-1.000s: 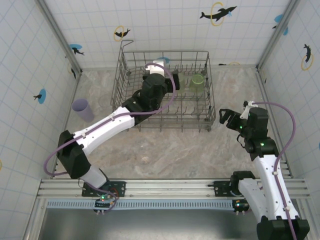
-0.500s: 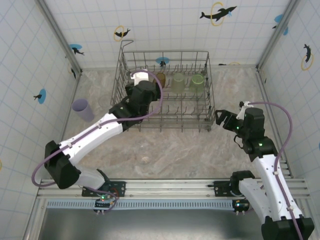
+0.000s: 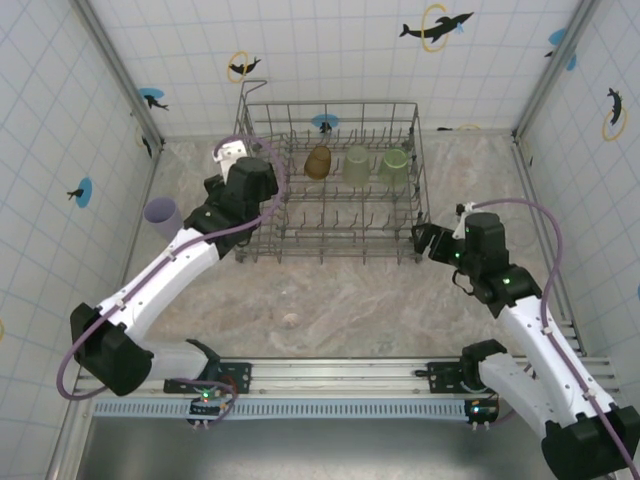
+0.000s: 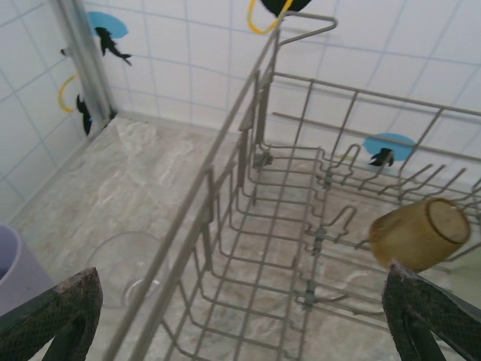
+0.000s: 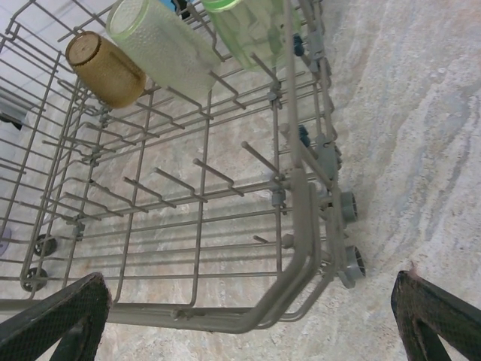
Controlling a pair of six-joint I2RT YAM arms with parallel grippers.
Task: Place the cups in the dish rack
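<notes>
While three cups [image 3: 357,165] sit in the rack [image 3: 330,215], left gripper [image 3: 225,165] and right gripper [image 3: 428,240] gape empty; next pick, likely the lavender cup [image 3: 163,216] on the surface [image 3: 330,300], needs the left lowered over it.

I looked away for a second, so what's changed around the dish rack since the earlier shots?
The left gripper, open, pulled back left out of the dish rack to its left edge, uncovering the amber cup. The right gripper, also open, edged left toward the rack's near right corner. The two green cups and the lavender cup stayed put.
</notes>
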